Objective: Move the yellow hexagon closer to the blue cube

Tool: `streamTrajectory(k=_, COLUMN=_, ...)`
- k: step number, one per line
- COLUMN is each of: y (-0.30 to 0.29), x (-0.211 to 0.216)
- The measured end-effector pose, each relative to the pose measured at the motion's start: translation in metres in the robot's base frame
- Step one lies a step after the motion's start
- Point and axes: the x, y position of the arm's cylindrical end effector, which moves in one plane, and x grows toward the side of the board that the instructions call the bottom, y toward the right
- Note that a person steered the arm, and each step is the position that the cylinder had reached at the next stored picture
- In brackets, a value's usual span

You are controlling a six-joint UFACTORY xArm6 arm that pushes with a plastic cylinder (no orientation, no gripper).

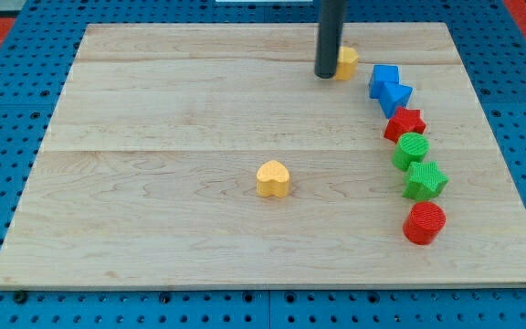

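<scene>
The yellow hexagon [347, 62] lies near the view's top, right of centre, partly hidden behind my rod. My tip [325, 74] rests on the board against the hexagon's left side. The blue cube [383, 79] sits a short gap to the right of the hexagon and slightly lower. A blue triangular block [396, 96] touches the cube's lower right.
A red star [405, 122], a green cylinder [412, 149], a green star [425, 179] and a red cylinder [424, 223] run down the view's right side below the blue blocks. A yellow heart [273, 179] lies near the middle. The wooden board [153, 228] sits on a blue pegboard.
</scene>
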Motion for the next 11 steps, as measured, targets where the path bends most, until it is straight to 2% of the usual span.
streamTrajectory(k=1, y=0.024, x=-0.004)
streamTrajectory(k=2, y=0.031, x=-0.029)
streamTrajectory(k=3, y=-0.001, x=-0.041)
streamTrajectory(k=4, y=-0.008, x=-0.065)
streamTrajectory(k=5, y=0.019, x=-0.077)
streamTrajectory(k=6, y=0.053, x=-0.074)
streamTrajectory(k=9, y=0.047, x=-0.031)
streamTrajectory(k=10, y=-0.013, x=-0.029)
streamTrajectory(k=11, y=-0.087, x=0.025)
